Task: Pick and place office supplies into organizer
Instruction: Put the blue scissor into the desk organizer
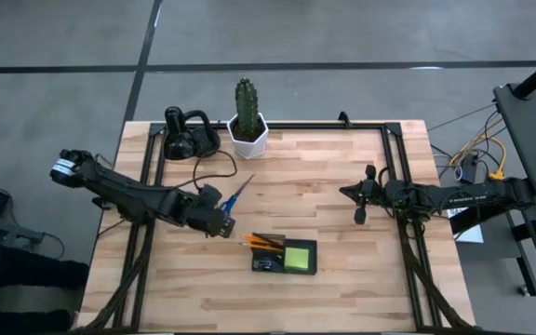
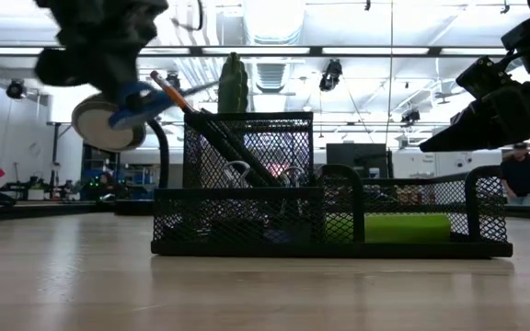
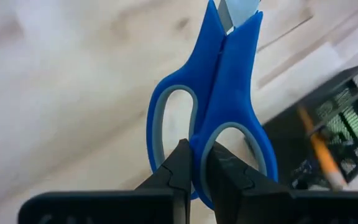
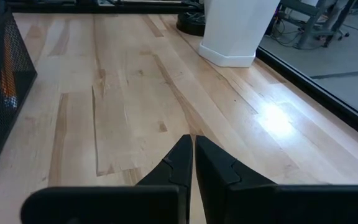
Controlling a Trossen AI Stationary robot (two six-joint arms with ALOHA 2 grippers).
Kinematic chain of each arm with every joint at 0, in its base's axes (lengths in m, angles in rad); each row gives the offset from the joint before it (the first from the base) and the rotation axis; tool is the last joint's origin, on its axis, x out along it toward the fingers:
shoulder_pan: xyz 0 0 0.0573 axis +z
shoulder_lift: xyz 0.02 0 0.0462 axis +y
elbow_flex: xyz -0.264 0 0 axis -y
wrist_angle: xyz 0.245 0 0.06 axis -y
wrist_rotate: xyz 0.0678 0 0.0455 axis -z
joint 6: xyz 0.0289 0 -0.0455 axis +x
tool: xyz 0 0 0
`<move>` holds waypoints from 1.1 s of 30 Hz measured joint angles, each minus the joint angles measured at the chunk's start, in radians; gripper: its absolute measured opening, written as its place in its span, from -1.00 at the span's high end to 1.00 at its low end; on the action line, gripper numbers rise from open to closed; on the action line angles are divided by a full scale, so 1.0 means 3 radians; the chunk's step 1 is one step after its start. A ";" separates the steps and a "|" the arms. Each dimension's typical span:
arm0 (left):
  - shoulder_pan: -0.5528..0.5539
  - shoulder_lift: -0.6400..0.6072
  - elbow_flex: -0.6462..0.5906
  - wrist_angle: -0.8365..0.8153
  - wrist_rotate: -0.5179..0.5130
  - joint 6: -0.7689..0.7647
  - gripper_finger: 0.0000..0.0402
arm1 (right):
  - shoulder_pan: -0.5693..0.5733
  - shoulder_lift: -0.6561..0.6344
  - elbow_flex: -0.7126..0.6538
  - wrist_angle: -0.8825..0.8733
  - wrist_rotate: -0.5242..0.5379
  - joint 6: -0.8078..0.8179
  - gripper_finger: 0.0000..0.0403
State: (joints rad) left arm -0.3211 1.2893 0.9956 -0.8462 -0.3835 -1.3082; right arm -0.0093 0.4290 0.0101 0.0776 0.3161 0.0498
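Table: a pale wooden table [image 1: 342, 279] seen from above, with dark rails along its left, right and far edges.
Left arm: it enters from about 9 o'clock and reaches toward the middle of the table.
Left gripper: the left gripper [image 3: 194, 168] is pinched on the blue-handled scissors [image 3: 213, 112], its two dark fingers [image 3: 176, 171] pressed against the strip of handle between the two finger loops.
Scissors: held off the wood, the blades pointing away from the gripper toward roughly 1 o'clock in the overhead view; the low view shows them raised, up beside the organizer's tall back section.
Organizer: the black mesh organizer [image 1: 285, 255] sits just below the table's centre, at about 4 o'clock from the left gripper and close beside it.
Organizer contents: orange pencils [image 1: 264, 242] lean out of its left compartment, and a lime-green sticky-note pad [image 1: 297, 258] lies in its right compartment. A dark pen and what may be a metal clip show through the mesh in the low view, though the mesh makes this hard to confirm.
Right arm: it comes in from 3 o'clock and hangs over the right part of the table, well apart from the organizer.
Right gripper: the right gripper [image 4: 193, 155] has its fingers pressed together on nothing, above bare wood.
Far edge: a cactus in a white hexagonal pot [image 1: 247, 136] stands at 12 o'clock, with a black rounded desk gadget [image 1: 186, 135] just to its left.
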 joint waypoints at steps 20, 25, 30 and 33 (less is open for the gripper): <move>-0.0033 0.1105 0.1499 -0.0097 -0.1601 0.3010 0.93 | 0.0001 -0.0001 0.0000 0.0001 0.0000 -0.0003 0.96; -0.0085 0.1359 0.1856 -0.0325 -0.1925 0.3799 0.93 | 0.0000 -0.0001 0.0000 0.0000 0.0000 -0.0003 0.96; -0.0150 0.1563 0.2027 -0.0527 -0.2245 0.4225 0.93 | 0.0001 -0.0001 0.0000 0.0000 0.0000 -0.0003 0.96; -0.0205 0.1635 0.2095 -0.0560 -0.2327 0.4419 0.93 | 0.0001 -0.0001 0.0000 -0.0001 0.0000 -0.0003 0.96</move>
State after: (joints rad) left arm -0.3825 1.7797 1.6241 -1.0142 -1.0817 0.0175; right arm -0.0090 0.4286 0.0101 0.0774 0.3161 0.0490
